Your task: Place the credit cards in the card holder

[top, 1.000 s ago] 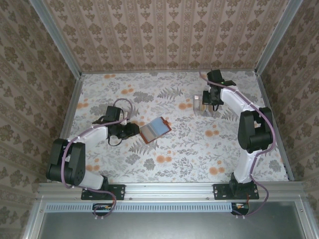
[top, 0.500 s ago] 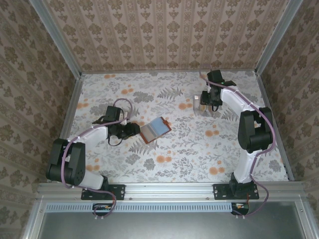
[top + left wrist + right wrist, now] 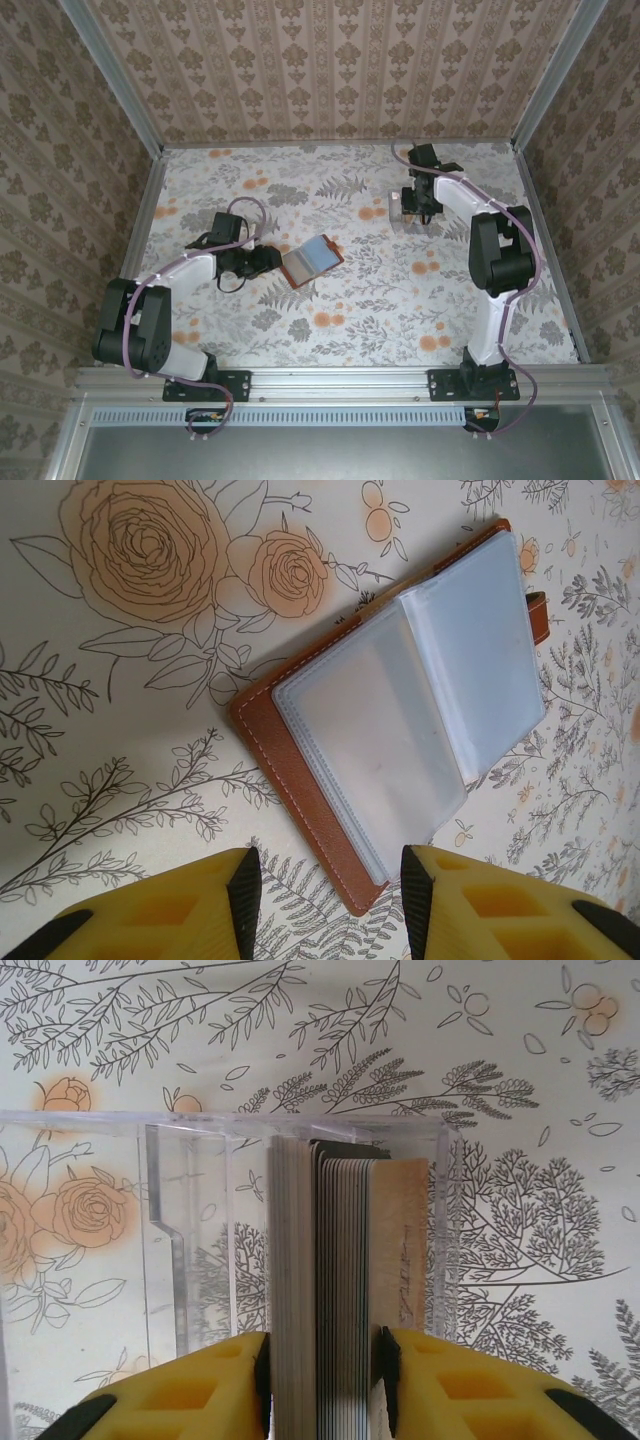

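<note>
Open card holder (image 3: 398, 732), right end effector (image 3: 325, 1365) straddling credit cards (image 3: 322, 1240)

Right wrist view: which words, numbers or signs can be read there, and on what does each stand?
Tan flat rectangular card, at the end of the stack in the clear plastic box: one faint line of print, too blurred to read.
Nothing else there carries text.

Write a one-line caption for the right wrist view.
Right hand straddling a stack of credit cards standing on edge in a clear box.
</note>
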Available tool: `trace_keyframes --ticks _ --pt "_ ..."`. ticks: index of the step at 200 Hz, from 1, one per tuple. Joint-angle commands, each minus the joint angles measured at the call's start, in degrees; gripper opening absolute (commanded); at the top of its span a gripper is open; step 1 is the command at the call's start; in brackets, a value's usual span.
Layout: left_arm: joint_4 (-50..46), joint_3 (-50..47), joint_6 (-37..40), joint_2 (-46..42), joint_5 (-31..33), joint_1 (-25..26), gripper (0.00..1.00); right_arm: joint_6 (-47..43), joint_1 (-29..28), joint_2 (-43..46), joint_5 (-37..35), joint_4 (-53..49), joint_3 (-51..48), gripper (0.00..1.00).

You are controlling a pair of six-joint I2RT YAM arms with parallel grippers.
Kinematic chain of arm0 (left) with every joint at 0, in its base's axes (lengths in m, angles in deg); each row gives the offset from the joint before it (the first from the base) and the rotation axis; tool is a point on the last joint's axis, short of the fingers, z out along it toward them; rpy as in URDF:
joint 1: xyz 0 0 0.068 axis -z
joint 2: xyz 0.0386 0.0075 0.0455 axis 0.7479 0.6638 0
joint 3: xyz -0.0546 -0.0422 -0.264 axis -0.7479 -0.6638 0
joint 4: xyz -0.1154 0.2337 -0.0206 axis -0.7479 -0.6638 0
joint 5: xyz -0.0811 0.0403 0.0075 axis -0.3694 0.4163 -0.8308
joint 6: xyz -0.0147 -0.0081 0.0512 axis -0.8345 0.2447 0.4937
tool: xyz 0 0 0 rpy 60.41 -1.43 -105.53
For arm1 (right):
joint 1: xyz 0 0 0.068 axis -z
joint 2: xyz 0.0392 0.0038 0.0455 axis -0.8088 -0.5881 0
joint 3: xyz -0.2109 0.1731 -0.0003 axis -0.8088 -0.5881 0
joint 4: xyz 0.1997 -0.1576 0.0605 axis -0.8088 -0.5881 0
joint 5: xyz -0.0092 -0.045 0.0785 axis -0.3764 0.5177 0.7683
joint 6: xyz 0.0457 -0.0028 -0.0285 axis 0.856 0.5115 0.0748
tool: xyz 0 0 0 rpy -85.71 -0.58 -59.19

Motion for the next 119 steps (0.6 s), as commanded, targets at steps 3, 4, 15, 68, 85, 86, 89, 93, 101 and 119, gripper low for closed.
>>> trace_keyframes --ticks 3,4,15,68,85,86,89,93,101,119 --pt "0.38 0.48 -0.57 0.69 -1.19 0.23 0.44 -0.01 -0.14 3.95 -4.57 0.71 -1.15 0.35" --pt "0.37 0.49 -0.59 0.66 -1.17 0.21 0.44 -0.01 -0.14 4.05 -4.60 0.78 -1.14 0.35" --pt "0.51 0.41 -0.62 0.80 -1.22 0.35 0.44 0.00 -0.19 5.26 -5.36 1.19 -1.60 0.35" --pt "0.88 0.31 -0.67 1.35 -1.57 0.61 0.44 -1.05 -0.22 4.95 -7.36 0.40 -1.65 0.33" --pt "0.85 0.40 -0.59 1.49 -1.73 0.76 0.44 -1.06 -0.23 4.51 -6.70 0.29 -1.75 0.24" --pt "0.87 0.36 -0.61 1.50 -1.70 0.78 0.44 -1.10 -0.23 4.51 -6.63 0.35 -1.79 0.23" --pt "0.85 0.40 -0.61 1.46 -1.80 0.80 0.44 -1.06 -0.21 4.45 -6.45 0.40 -1.83 0.22" --pt "0.81 0.40 -0.62 1.55 -1.84 0.84 0.44 -1.02 -0.23 4.50 -6.00 0.36 -1.84 0.20" --pt "0.68 0.39 -0.59 1.50 -1.83 0.89 0.44 -1.07 -0.17 4.45 -4.72 0.63 -1.91 0.16" --pt "0.54 0.40 -0.38 1.47 -1.80 0.98 0.44 -0.65 0.11 4.44 -1.46 1.35 -2.19 0.08"
